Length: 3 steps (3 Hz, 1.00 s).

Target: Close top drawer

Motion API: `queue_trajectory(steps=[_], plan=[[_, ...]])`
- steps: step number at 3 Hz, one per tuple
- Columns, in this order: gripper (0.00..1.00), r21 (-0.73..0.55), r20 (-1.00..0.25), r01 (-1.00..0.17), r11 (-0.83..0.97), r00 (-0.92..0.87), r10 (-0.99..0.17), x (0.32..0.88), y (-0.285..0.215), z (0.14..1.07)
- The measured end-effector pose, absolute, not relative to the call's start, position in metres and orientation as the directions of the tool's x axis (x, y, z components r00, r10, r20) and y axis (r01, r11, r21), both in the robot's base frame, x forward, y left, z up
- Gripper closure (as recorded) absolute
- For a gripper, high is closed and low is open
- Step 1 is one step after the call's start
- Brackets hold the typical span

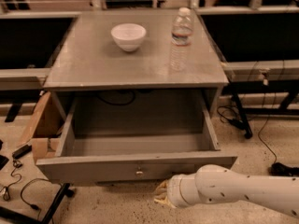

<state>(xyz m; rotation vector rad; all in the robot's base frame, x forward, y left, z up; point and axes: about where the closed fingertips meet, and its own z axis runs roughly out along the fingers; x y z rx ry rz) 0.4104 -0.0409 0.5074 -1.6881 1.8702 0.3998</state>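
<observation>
The top drawer (135, 167) is a wide grey wooden box pulled far out of the grey cabinet (135, 64). Its inside is empty. Its flat front panel carries a small round knob (139, 173) at the centre. My gripper (162, 195) is at the end of the white arm that comes in from the lower right. It sits low in front of the drawer front, just below the panel and a little right of the knob.
A white bowl (128, 36) and a clear water bottle (180, 38) stand on the cabinet top. A cardboard box (39, 125) is at the left of the cabinet. Cables (18, 181) lie on the floor at left and right. Black tables stand on both sides.
</observation>
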Motion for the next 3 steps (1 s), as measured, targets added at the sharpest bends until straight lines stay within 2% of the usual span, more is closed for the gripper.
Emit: queue_trajectory(steps=[3], plan=[[1.0, -0.2, -0.598, -0.973, 0.117, 0.027, -0.801, 0.442, -0.032, 0.513]])
